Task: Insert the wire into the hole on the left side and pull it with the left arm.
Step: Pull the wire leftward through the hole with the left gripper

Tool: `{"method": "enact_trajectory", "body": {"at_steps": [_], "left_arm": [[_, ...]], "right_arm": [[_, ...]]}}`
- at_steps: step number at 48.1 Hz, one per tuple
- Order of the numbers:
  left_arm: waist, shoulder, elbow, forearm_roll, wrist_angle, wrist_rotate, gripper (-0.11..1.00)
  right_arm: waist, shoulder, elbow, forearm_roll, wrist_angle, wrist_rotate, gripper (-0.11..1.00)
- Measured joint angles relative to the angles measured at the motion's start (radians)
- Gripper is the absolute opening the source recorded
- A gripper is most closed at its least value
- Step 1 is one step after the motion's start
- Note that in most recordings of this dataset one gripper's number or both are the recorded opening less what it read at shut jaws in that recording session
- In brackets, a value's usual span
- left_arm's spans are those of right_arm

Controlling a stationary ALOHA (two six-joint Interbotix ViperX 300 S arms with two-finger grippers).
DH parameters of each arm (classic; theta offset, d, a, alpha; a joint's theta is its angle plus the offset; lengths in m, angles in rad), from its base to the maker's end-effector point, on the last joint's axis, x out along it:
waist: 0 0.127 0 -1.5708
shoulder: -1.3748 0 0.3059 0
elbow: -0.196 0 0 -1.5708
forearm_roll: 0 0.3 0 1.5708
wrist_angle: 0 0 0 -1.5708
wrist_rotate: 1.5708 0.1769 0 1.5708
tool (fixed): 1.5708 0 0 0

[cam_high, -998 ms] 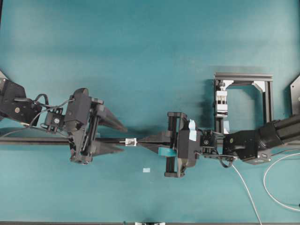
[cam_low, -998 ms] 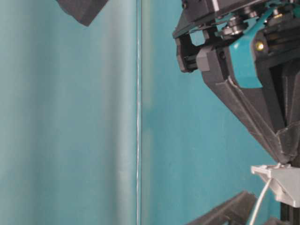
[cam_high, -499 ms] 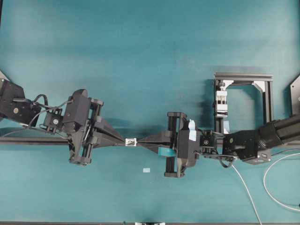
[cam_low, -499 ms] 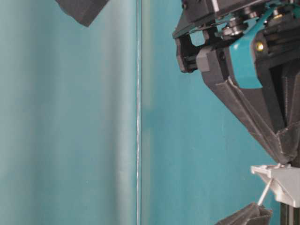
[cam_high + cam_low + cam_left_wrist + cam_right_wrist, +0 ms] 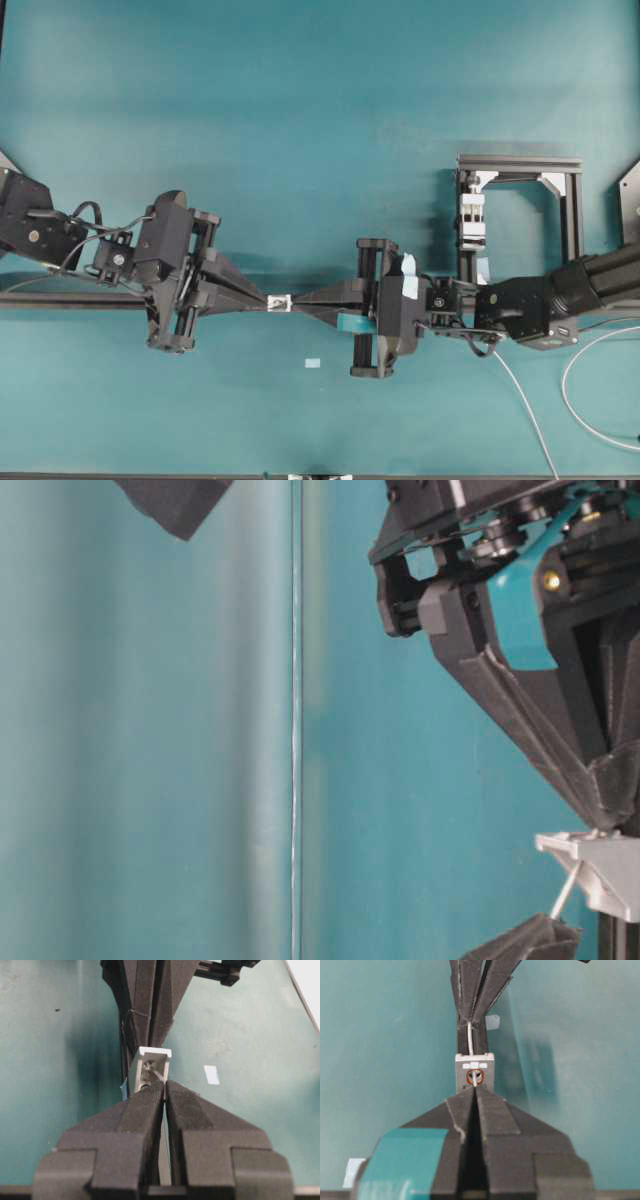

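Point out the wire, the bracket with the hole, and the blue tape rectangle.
wire [image 5: 470, 1040]: right wrist view, the stretch beyond the bracket.
bracket [image 5: 150, 1066]: left wrist view, its pale face.
tape rectangle [image 5: 312, 363]: overhead view, its middle.

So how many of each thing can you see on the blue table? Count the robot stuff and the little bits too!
Arm tools: 2, the left tool and the right tool
Brackets: 1, the bracket
Wires: 1, the wire
Rails: 1, the rail
Tape bits: 1, the tape
Frames: 1, the frame
Total: 7
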Motion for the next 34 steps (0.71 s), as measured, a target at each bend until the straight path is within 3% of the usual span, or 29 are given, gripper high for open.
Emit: {"method": "enact_trajectory", "body": {"at_steps": [10, 34], "left_arm": [[-0.002, 0.000, 0.005, 0.000, 0.000, -0.002, -0.10], [-0.023, -0.071, 0.069, 0.000, 0.040, -0.009, -0.10]], "right_arm": [[-0.018, -0.008, 0.006, 0.005, 0.005, 0.002, 0.71], [-0.018, -0.083, 0.086, 0.005, 0.008, -0.006, 0.72]]}}
